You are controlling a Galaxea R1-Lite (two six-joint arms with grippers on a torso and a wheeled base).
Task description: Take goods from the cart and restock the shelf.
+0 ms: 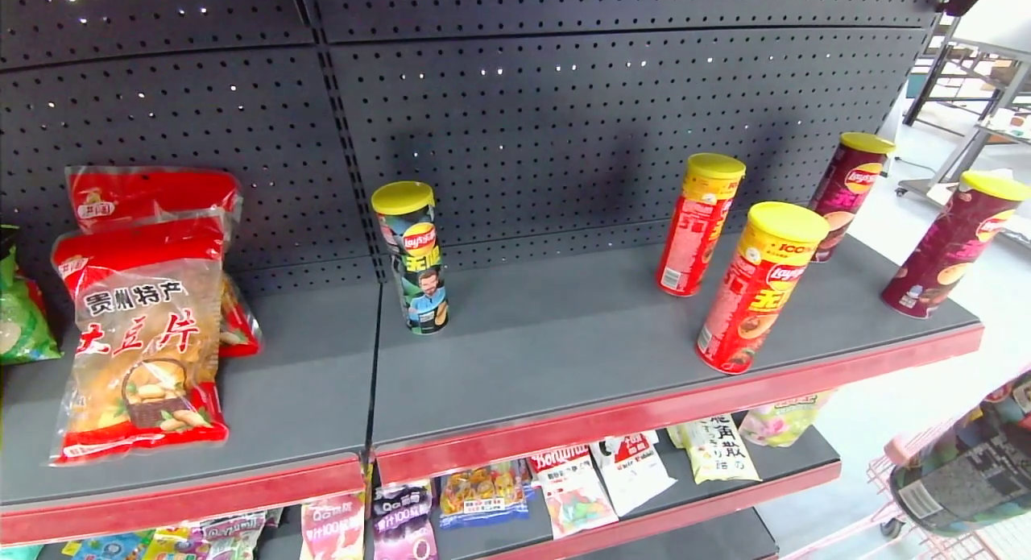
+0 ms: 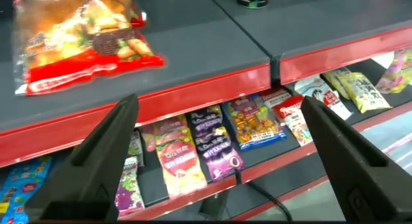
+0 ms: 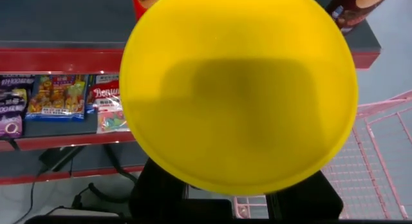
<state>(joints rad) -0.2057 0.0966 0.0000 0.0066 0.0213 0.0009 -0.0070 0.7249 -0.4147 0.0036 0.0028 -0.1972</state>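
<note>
The right end effector (image 3: 235, 201) grips a dark can (image 1: 966, 467), low on the right above the pink cart (image 1: 910, 536). The left end effector (image 2: 219, 100) is wide open and empty. On the way to the shelf (image 1: 564, 358), the held can may knock over the purple can (image 1: 950, 246) at the right edge. All cans carry logos, and the bags (image 1: 137, 342) carry large characters.

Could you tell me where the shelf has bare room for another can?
Widest bare patch: shelf board between the dark can and the red cans. Crowded: right end around the maroon cans, left end at the snack bags.
</note>
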